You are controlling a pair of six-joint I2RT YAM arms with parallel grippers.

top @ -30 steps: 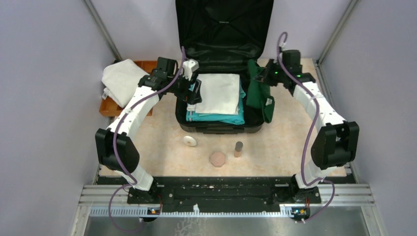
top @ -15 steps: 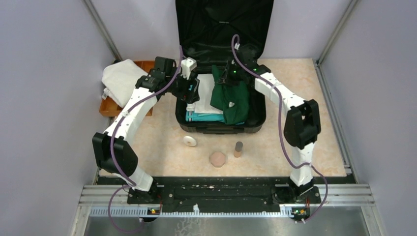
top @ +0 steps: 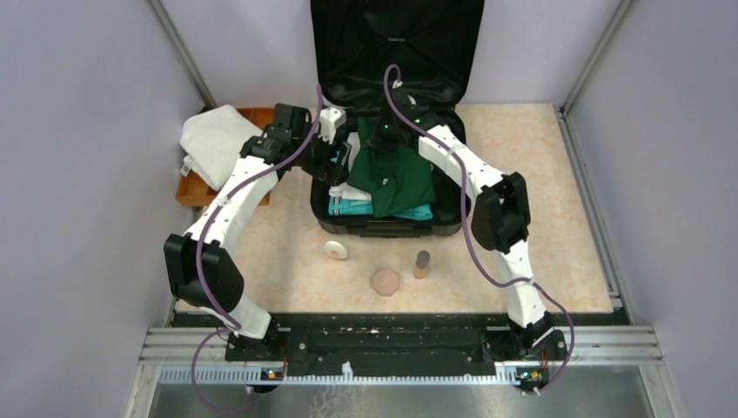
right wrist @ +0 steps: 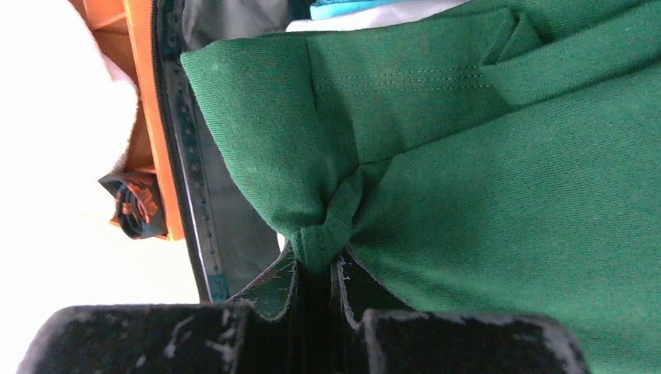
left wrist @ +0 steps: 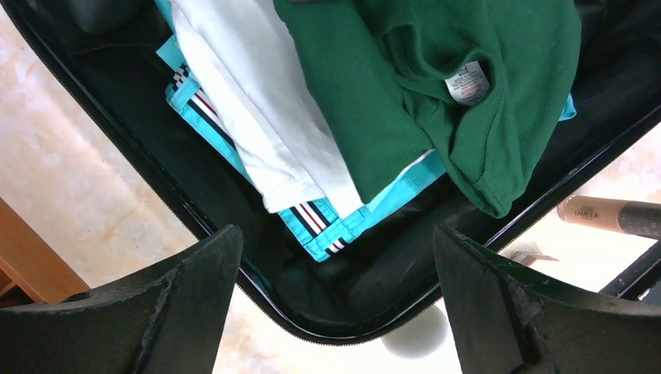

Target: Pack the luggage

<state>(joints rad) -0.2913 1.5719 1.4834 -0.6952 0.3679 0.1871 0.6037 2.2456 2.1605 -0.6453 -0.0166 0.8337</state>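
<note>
Two pincers work over the open luggage (top: 396, 43), which lies on the bench (top: 540, 226) between the arms with its lid standing upright against the far wall. The right pincer (right wrist: 318, 265) is pinched tight on a bunched fold of a dark green T-shirt (right wrist: 499, 195). The cloth fans out from its fingers and drapes over the stack inside the shell. The left pincer (left wrist: 335, 234) hangs fully spread with nothing between its fingers, just above the near left part of the luggage. Directly below it a folded white garment (left wrist: 257, 132) lies on a teal garment with striped trim (left wrist: 327, 226). The green shirt overlaps both, and its neck label (left wrist: 466, 82) faces up. Past the finger on the right of the left wrist view, outside the shell's rim, a brown tube (left wrist: 608, 214) shows on the bench. Out beyond the left pincer, away from the luggage, an orange-brown wooden tray (top: 196, 187) carries a folded white cloth (top: 218, 139). Nearer the arm bases than either pincer, a white disc (top: 336, 250) and a pinkish octagonal piece (top: 385, 281) lie on the bench beside that tube, all apart from one another
</note>
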